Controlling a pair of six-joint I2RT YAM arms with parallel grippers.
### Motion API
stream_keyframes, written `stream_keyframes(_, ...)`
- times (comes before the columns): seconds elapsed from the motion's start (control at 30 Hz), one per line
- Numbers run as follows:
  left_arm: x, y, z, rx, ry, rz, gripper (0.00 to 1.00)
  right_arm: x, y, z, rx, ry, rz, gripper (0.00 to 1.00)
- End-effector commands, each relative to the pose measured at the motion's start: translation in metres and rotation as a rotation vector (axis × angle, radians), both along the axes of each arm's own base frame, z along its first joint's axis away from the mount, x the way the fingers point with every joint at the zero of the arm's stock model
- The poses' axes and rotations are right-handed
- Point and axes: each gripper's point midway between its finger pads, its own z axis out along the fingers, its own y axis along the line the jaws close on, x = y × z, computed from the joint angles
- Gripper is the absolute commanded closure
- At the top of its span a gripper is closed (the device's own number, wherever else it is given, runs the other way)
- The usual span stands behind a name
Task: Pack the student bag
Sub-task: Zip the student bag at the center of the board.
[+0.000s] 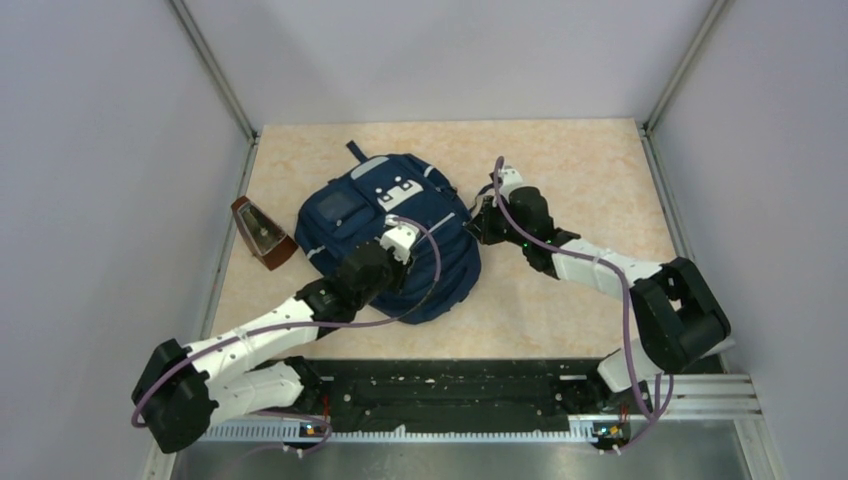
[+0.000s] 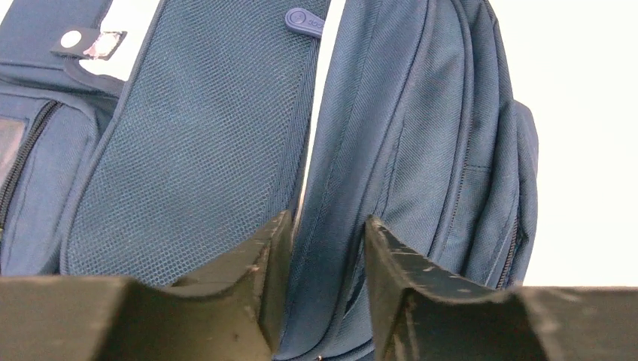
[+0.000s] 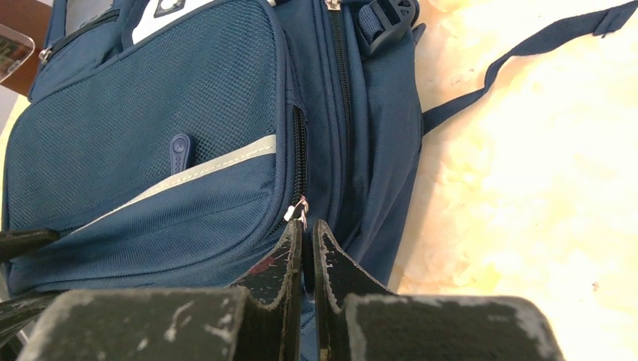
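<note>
On student bag (image 3: 150, 113), zip pull (image 3: 299, 211) — right wrist view only.

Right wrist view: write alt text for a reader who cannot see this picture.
A navy student bag lies on a pale marbled table, filling the left of the frame. The right pincer, shut, holds a silver zip pull beside the mesh front pocket with its grey reflective strip.

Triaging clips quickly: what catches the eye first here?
A big navy bag lies in the middle of the table. The left gripper stands open over its front; the right gripper is shut on a zip pull on its side. A brown object sits left of the bag.
</note>
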Motion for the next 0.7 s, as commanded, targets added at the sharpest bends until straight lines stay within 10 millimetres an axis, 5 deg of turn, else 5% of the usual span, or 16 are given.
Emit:
stream_keyframes(0.0,0.012,-0.022,0.036,-0.068,-0.044,-0.044,0.51,0.010,-0.021,0.014,-0.028,-0.088,-0.022,1.00)
stream_keyframes(0.23,0.045,-0.068,0.053,-0.112,-0.068,-0.093,0.35,0.003,-0.019,0.015,-0.028,-0.093,0.012,1.00)
stream_keyframes(0.43,0.064,-0.097,0.045,-0.078,-0.073,-0.162,0.31,0.002,-0.022,0.018,-0.035,-0.107,0.010,1.00)
stream_keyframes(0.67,0.078,-0.099,0.022,-0.003,-0.053,-0.132,0.35,0.000,-0.027,0.018,-0.045,-0.117,-0.002,1.00)
